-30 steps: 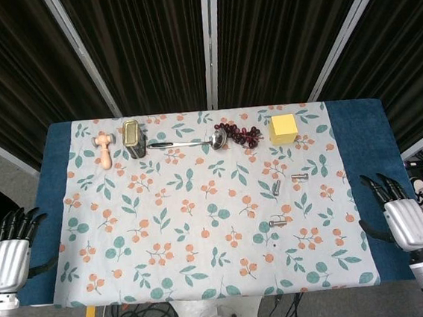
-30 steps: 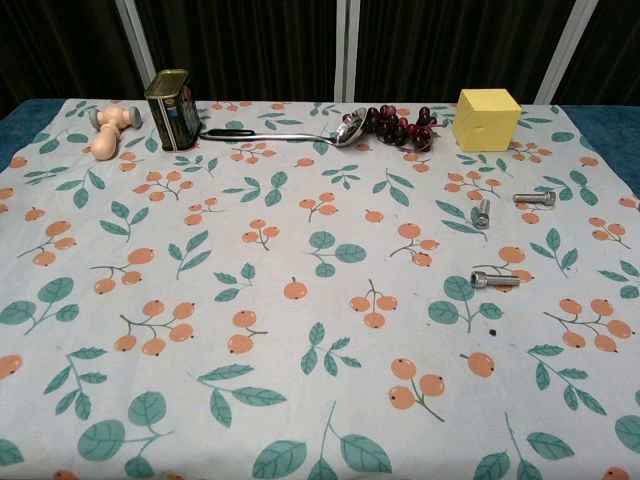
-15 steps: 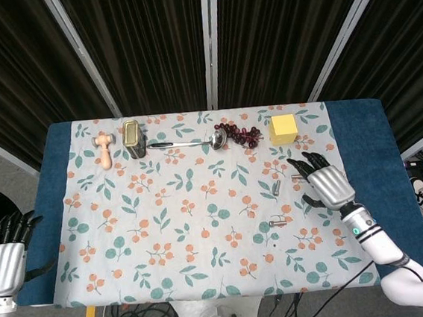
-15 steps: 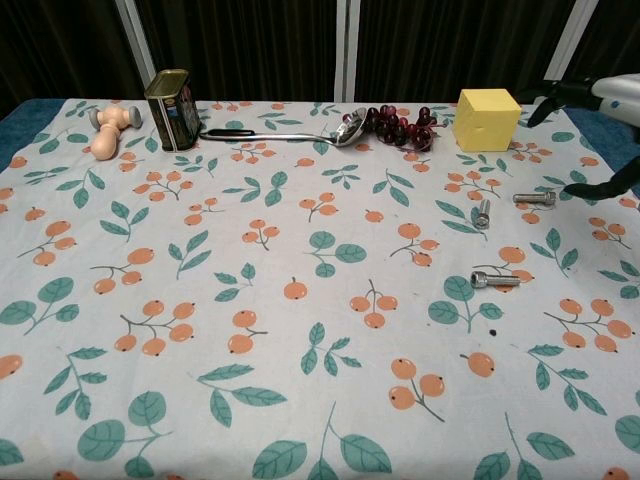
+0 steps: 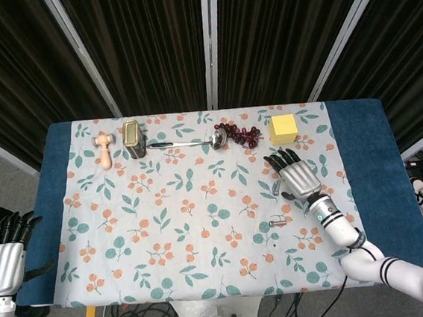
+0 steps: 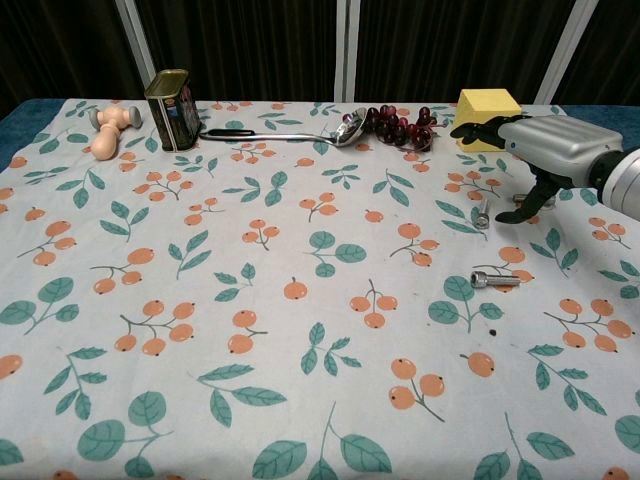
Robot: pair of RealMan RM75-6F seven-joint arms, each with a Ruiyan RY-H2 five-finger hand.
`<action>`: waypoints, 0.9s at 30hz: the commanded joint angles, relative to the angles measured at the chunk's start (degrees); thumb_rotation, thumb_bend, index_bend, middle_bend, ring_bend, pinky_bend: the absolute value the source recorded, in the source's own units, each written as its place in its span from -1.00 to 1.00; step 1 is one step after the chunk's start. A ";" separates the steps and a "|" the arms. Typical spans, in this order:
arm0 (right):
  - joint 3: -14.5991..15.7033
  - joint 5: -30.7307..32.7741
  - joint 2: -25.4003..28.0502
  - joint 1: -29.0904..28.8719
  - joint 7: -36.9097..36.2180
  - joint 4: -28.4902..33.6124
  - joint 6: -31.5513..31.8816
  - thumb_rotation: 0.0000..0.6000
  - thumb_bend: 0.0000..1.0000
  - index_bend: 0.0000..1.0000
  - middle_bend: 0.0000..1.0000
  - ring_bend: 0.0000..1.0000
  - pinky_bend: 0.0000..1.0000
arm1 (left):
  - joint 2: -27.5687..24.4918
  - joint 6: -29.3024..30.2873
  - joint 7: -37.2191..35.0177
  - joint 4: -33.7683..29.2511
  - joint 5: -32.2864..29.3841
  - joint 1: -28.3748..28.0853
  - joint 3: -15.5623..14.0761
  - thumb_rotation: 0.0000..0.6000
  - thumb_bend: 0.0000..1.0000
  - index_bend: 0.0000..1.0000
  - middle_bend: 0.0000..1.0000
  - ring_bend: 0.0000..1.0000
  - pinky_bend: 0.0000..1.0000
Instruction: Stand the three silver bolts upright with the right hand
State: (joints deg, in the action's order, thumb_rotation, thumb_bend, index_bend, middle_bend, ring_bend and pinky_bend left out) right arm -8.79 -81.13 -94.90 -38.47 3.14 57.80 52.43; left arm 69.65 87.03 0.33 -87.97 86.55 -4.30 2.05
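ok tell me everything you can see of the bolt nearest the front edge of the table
The nearest bolt is a small silver socket-head screw that looks like bright metal: a thicker round cap and a thinner shank. It lies flat on its side on the floral tablecloth, not yet stood up, its cap toward the robot's left and its shank toward the right. In the head view it shows at. Nothing touches it but the cloth; the right hand hovers farther back, above the other bolts.

The head view looks steeply down on the whole table (image 5: 358, 125); the chest view faces it low, close, sharing its patterned cloth (image 6: 300, 330).
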 commanded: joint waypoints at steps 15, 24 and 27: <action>-1.40 0.84 -7.98 -4.87 -1.04 -9.40 -1.04 1.00 -0.85 -0.93 -0.79 -1.00 -1.00 | 0.51 -0.51 -2.02 1.74 -0.36 0.17 -0.11 1.00 -1.00 -0.65 -0.77 -0.99 -1.00; -1.24 1.56 -6.16 -5.31 -1.90 -7.81 -2.12 1.00 -0.69 -0.73 -0.65 -1.00 -1.00 | 0.63 -0.18 -2.78 2.45 -0.59 0.69 -0.24 1.00 -1.00 -0.65 -0.77 -0.99 -1.00; -0.61 1.86 -2.88 -4.92 -0.99 -4.74 -3.26 1.00 -0.61 -0.43 -0.59 -1.00 -1.00 | 0.61 -0.35 -2.89 2.42 -0.61 0.71 -0.31 1.00 -1.00 -0.65 -0.77 -0.99 -1.00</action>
State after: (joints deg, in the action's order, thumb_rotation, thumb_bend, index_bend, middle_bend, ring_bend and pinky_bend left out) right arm -9.96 -79.43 -99.60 -43.75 1.65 51.30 49.95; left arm 70.27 86.68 -2.55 -85.54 85.93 -3.59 1.74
